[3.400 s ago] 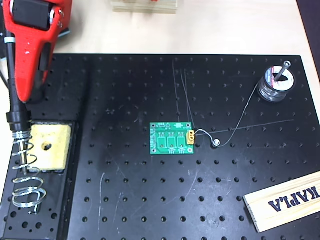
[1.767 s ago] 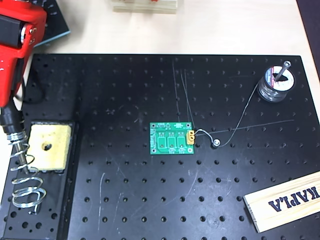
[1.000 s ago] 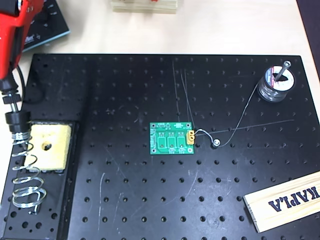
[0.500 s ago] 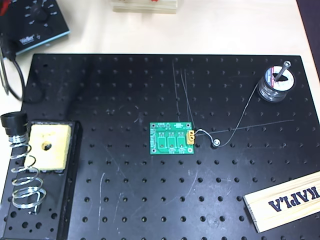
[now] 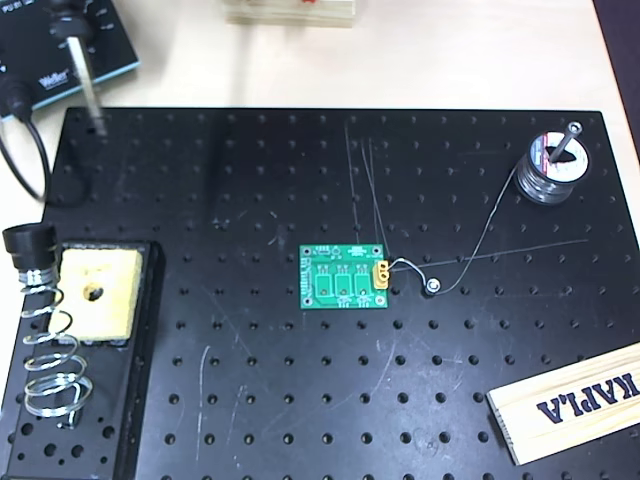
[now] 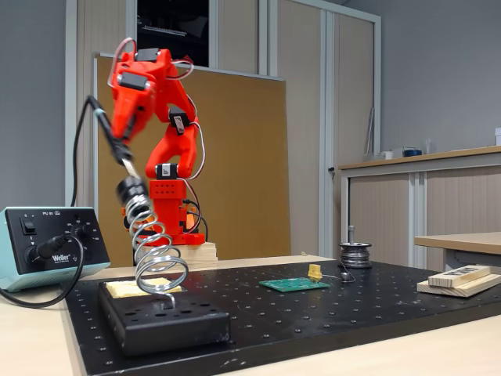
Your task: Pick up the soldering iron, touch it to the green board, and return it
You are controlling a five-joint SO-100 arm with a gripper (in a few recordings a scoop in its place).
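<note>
In the fixed view my red gripper [image 6: 120, 129] is raised at the left and shut on the black handle of the soldering iron [image 6: 117, 145]. The iron hangs tilted, tip down, clear of the coiled spring holder [image 6: 154, 251]. In the overhead view the soldering iron [image 5: 88, 80] shows at the top left, its silver tip over the black plate's far left corner, clear of the spring holder [image 5: 45, 345]. The green board [image 5: 345, 277] lies flat mid-plate, its gold connector on the right edge. In the fixed view the green board [image 6: 293, 284] lies well right of the gripper.
A yellow sponge [image 5: 95, 293] sits in the holder's base. A soldering station [image 5: 60, 45] stands at the top left, its black cable looping down. A solder spool [image 5: 548, 170] trails wire toward the board. A wooden block [image 5: 570, 400] lies at the bottom right.
The gripper closed on the iron in its holder, drew it out and lifted it away toward the top left. The holder now stands empty, and the iron's tip hangs over the plate's corner.
</note>
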